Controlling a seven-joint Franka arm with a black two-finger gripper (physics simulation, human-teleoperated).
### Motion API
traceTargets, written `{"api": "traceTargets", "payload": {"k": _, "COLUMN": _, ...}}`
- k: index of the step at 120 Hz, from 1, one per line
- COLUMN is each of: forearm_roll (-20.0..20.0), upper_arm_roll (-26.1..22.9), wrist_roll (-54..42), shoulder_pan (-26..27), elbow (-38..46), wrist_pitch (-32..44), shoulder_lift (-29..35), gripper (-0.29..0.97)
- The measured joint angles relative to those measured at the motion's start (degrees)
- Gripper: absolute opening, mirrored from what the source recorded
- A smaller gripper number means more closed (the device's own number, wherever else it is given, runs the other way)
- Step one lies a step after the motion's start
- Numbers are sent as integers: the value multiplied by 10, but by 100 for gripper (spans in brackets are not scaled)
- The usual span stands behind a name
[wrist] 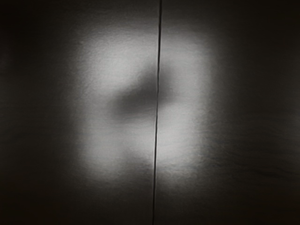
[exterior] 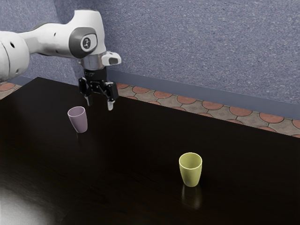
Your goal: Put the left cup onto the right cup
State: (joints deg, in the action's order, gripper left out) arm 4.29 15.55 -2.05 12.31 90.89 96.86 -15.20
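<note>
Hovering spread and empty, the hand (exterior: pixel 99 104) has the upright purple cup (exterior: pixel 78 119) just below to its left, the yellow cup (exterior: pixel 190 169) well apart rightward.

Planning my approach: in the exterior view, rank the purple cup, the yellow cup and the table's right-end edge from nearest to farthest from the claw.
1. Purple cup: close by, lower than the open claw, slightly toward the exterior view's left.
2. Yellow cup: far off toward the exterior view's right, nearer the camera.
3. Table's edge: farthest, at the exterior view's right border.
</note>
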Motion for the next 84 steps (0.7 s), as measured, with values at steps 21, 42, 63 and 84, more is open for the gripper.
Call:
{"api": "traceTargets", "payload": {"k": 21, "forearm_roll": 0, "upper_arm_roll": -1, "wrist_roll": 0, "shoulder_pan": 0, "elbow": -37, "wrist_pitch": 21, "shoulder_lift": -52, "gripper": 68}}
{"api": "traceTargets", "payload": {"k": 42, "forearm_roll": 0, "upper_arm_roll": -7, "wrist_roll": -2, "shoulder_pan": -3, "elbow": -97, "wrist_pitch": 27, "shoulder_lift": -104, "gripper": 68}}
{"api": "traceTargets", "payload": {"k": 63, "forearm_roll": 3, "upper_arm_roll": -17, "wrist_roll": -3, "shoulder_pan": -13, "elbow": -124, "wrist_pitch": 29, "shoulder_lift": -137, "gripper": 68}}
{"api": "traceTargets", "payload": {"k": 84, "forearm_roll": 9, "upper_arm_roll": -18, "wrist_roll": -4, "shoulder_pan": -26, "elbow": -119, "wrist_pitch": 34, "shoulder_lift": -140, "gripper": 68}}
